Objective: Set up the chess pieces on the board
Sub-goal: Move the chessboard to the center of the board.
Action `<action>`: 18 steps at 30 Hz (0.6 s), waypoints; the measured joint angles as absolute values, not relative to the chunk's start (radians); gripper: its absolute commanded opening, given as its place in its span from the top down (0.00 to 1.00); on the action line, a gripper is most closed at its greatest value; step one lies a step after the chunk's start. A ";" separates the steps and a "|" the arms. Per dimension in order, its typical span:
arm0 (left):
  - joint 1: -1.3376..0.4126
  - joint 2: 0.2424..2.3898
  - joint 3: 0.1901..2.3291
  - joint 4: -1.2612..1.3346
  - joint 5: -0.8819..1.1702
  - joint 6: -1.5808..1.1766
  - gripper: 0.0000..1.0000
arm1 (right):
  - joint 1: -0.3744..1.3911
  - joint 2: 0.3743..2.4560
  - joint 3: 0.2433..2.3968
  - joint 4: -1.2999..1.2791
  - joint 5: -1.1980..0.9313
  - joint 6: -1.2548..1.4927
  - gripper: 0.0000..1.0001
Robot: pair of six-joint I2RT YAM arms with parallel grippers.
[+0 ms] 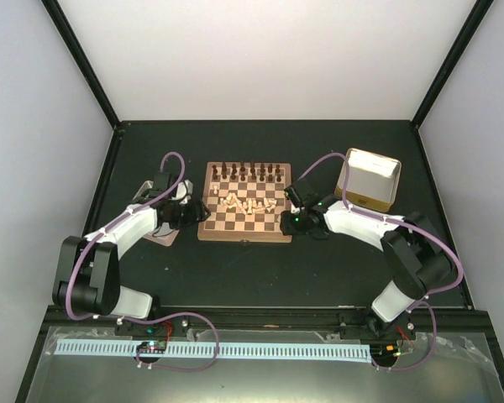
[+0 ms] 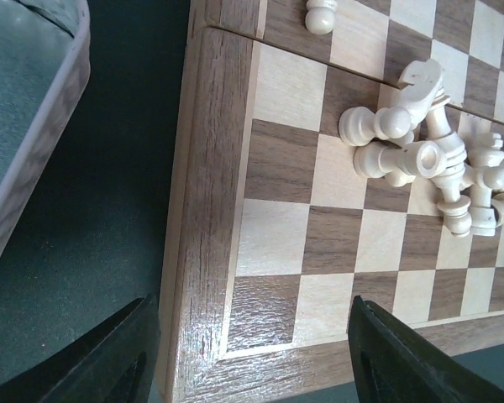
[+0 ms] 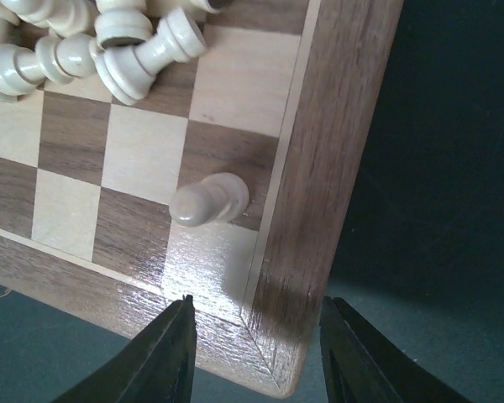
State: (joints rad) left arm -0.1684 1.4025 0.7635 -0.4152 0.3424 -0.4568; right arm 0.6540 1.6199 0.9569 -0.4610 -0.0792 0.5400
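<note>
Black counter under white walls, and the board sits dead centre. Dark pieces line its far rows. The pale chess pieces lie tumbled in a heap mid-board, touching one another. One pale pawn sits apart from the heap, by the near right corner, just inside the rim. Off to the far right, a cream box. On the left, a shallow tray lies near the board, part-hidden under the left arm. Both arms reach in from the near edge, elbows bowed outward, wrists turned in toward the board. Left pincer hovers over the board's near left corner, fingers spread wide, nothing between them. Right pincer hangs over the near right corner, also spread apart and empty, the pawn just beyond its tips.
</note>
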 measured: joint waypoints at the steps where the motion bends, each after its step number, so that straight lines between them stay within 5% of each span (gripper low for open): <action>1: -0.171 1.409 0.764 -0.411 0.340 -0.457 0.39 | 0.654 1.620 0.948 -0.453 -0.084 0.545 0.58; 18: -0.201 1.536 0.755 -0.384 0.329 -0.456 0.62 | 0.641 1.622 0.868 -0.371 -0.096 0.591 0.61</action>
State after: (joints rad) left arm -0.2008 1.5360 0.7551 -0.3840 0.3294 -0.4557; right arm 0.6415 1.6222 0.8677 -0.3710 -0.0963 0.5915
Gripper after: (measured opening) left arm 0.411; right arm 0.416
